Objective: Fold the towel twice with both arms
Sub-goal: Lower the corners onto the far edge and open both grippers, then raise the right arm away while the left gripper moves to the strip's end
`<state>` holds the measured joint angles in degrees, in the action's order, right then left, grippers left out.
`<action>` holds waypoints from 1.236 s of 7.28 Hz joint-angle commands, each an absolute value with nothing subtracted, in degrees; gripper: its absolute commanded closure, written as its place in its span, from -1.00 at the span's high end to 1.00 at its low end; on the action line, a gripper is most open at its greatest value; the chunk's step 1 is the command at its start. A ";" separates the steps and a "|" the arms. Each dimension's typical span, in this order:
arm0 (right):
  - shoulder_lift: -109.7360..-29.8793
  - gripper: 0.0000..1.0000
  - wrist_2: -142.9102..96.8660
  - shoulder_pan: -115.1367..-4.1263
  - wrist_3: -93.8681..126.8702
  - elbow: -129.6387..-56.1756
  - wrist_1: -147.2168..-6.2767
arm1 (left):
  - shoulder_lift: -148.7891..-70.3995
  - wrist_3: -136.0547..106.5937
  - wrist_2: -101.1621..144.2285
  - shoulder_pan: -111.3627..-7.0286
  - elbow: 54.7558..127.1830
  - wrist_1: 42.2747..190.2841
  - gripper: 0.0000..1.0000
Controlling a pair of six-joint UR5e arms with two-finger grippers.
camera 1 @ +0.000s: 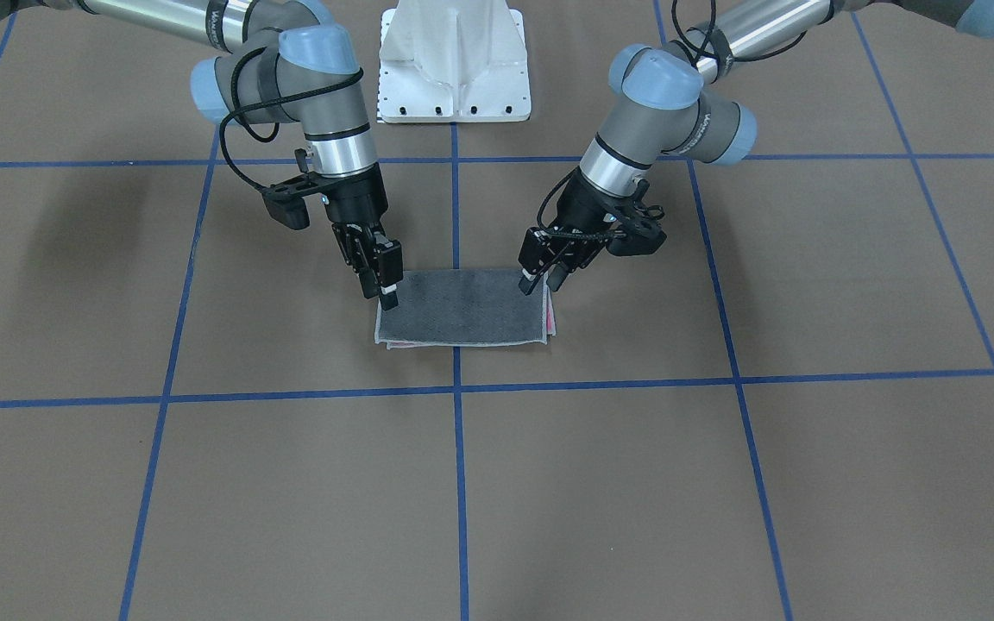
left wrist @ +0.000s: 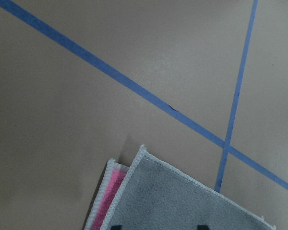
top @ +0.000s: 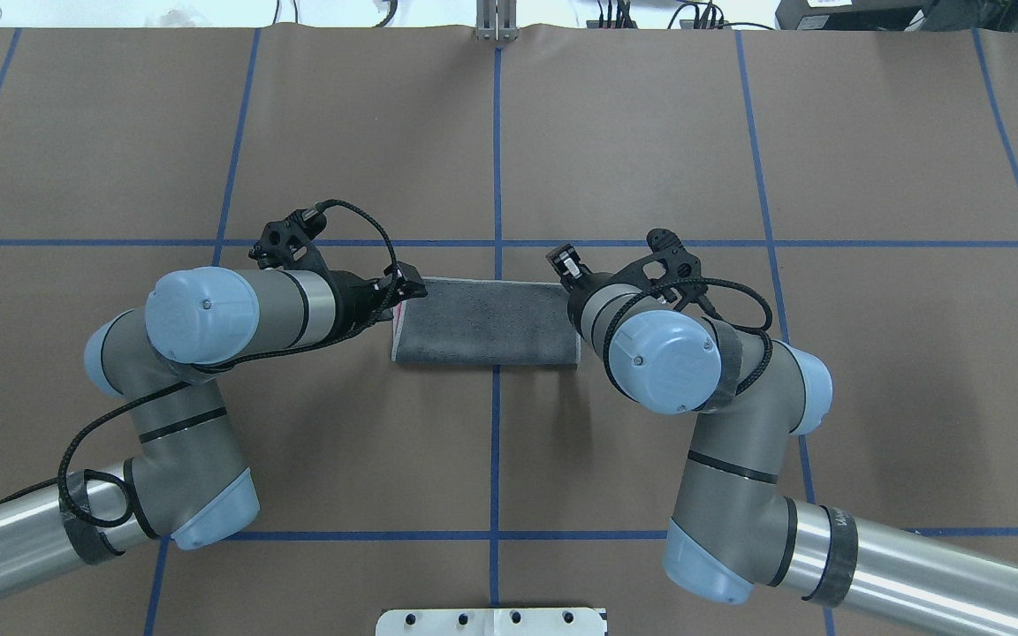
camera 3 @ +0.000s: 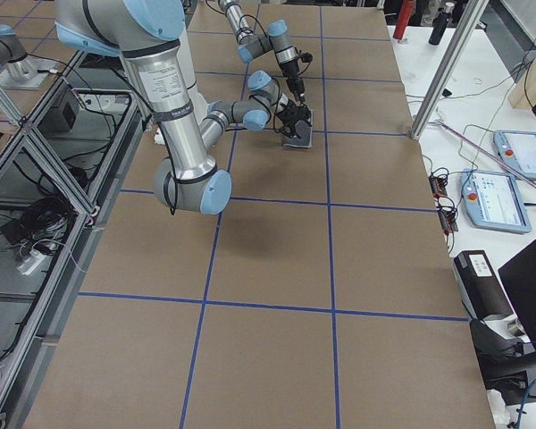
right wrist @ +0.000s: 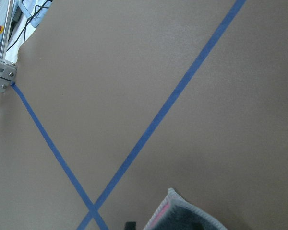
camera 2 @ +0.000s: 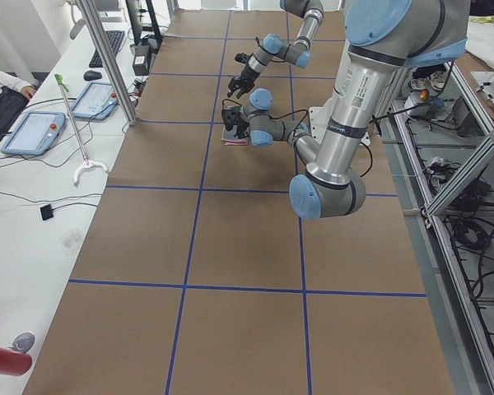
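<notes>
Nearest the front-facing camera is bare brown paper-covered table (camera 1: 290,500) crossed by blue tape lines (camera 1: 456,448). Beyond it, astride the centre line and about midway between the operators' edge and my own, lies the small square terry towel (camera 1: 462,310). It is doubled into a strip, dark grey face up, with pink peeping out along its operators'-side edge. Its long axis runs from one table end to the other, so it points from hand to hand. My black two-finger right hand (camera 1: 380,289) is at one short end and my left hand (camera 1: 542,280) at the other, neither nearer. I judge the second fold must carry one short end over the other along that axis.

Overhead, the strip lies the same way. Yet both hands appear at its operators'-side corners, where the front view put them at my-side edge. From that mismatch I take them to be poised above the cloth, not pressed into it.

My left wrist view adds what neither shows: two flat corners slightly staggered, pink under grey. My dark fingertips (left wrist: 116,227) are spread with nothing between them, so that hand is released.

My right wrist view gives one corner and two dark tips set apart, so I can tell that hand is spread, not clenched.

Both side views show the towel too small to add anything.
</notes>
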<state>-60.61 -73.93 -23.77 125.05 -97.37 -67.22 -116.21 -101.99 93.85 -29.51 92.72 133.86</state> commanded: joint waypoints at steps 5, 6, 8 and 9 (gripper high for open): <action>-60.64 1.00 -95.49 -37.76 98.25 -98.34 -74.07 | -114.09 -101.16 100.28 -30.59 94.22 134.21 1.00; -61.08 1.00 -100.06 -41.62 90.78 -98.44 -75.66 | -112.95 -101.16 99.94 -30.15 94.22 134.38 1.00; -62.40 1.00 -108.33 -49.71 73.39 -98.52 -80.57 | -112.94 -101.34 98.45 -28.93 93.96 134.38 1.00; -63.79 1.00 -111.59 -53.23 64.60 -98.53 -81.47 | -113.46 -101.86 96.09 -27.52 93.61 134.38 1.00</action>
